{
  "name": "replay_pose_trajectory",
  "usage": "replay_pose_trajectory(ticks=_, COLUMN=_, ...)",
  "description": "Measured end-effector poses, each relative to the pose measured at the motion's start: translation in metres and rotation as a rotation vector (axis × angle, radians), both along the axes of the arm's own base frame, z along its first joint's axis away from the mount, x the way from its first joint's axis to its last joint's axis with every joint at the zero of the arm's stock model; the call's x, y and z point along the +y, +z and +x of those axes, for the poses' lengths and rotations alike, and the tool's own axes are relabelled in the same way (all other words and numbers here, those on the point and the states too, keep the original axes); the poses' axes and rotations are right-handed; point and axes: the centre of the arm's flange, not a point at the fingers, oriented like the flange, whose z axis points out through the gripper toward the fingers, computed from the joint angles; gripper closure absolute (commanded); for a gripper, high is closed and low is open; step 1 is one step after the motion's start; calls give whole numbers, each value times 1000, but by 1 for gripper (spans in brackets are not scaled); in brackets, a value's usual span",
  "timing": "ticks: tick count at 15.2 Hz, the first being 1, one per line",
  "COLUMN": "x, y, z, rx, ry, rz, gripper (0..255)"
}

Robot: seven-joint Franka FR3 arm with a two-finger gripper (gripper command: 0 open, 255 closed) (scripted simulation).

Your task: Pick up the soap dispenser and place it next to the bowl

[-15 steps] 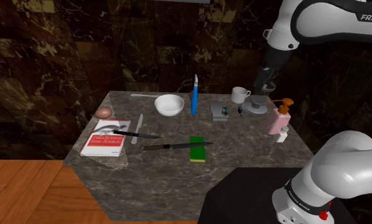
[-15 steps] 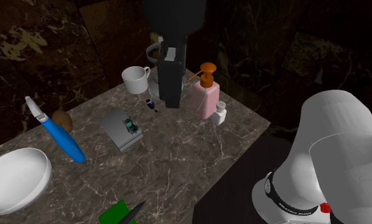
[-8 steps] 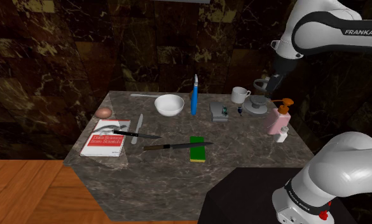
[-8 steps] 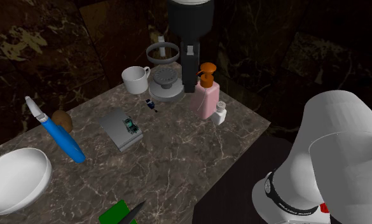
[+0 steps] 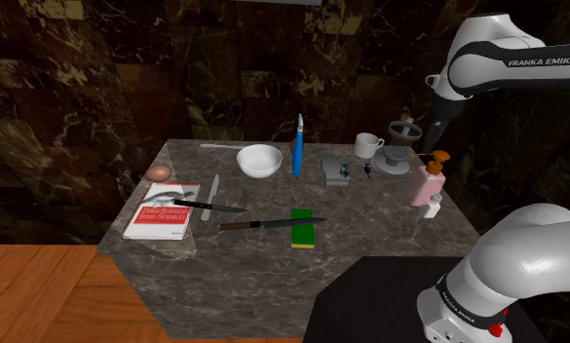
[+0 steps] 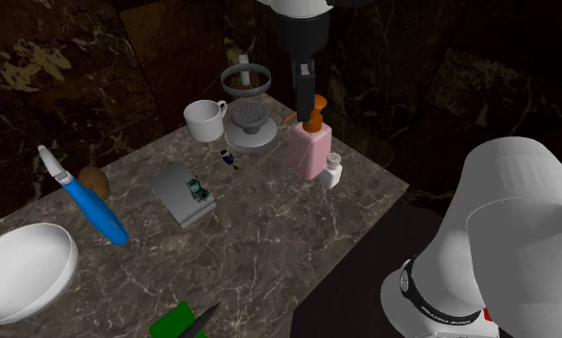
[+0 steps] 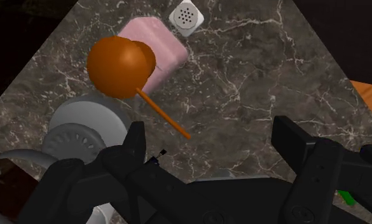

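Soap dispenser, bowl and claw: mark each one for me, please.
soap dispenser (image 6: 311, 154), second exterior view, on its pink body.
bowl (image 5: 259, 168), shoulder view, on its white front wall.
claw (image 7: 211, 127), wrist view, midway between its open fingertips.

Dim render, as you see: walls (image 5: 78, 78) dark, mottled. Soft, even light on table (image 5: 370, 224); shadows faint. White arm (image 5: 526, 263) brightest surface. Wrist view clearer to you: soap dispenser (image 7: 140, 60) softly shaded, edges crisp.
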Motion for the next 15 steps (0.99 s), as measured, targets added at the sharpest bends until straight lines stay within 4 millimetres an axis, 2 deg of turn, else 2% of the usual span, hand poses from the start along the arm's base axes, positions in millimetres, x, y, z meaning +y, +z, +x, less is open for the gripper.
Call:
replay_pose_trajectory(ticks=3, x=-31, y=-18, z=-1, rx=19, ry=16, rz=-8, gripper=0)
replay_pose_trajectory(ticks=5, x=-60, y=-28, z=-1, rx=31, ry=26, rz=-13, gripper=0)
replay_pose_trajectory(ticks=6, x=-67, y=-31, z=-1, rx=35, ry=29, rz=-15, gripper=0)
replay_pose_trajectory(ticks=15, x=-76, y=-73, z=-3, rx=40, ry=34, rz=-17, gripper=0)
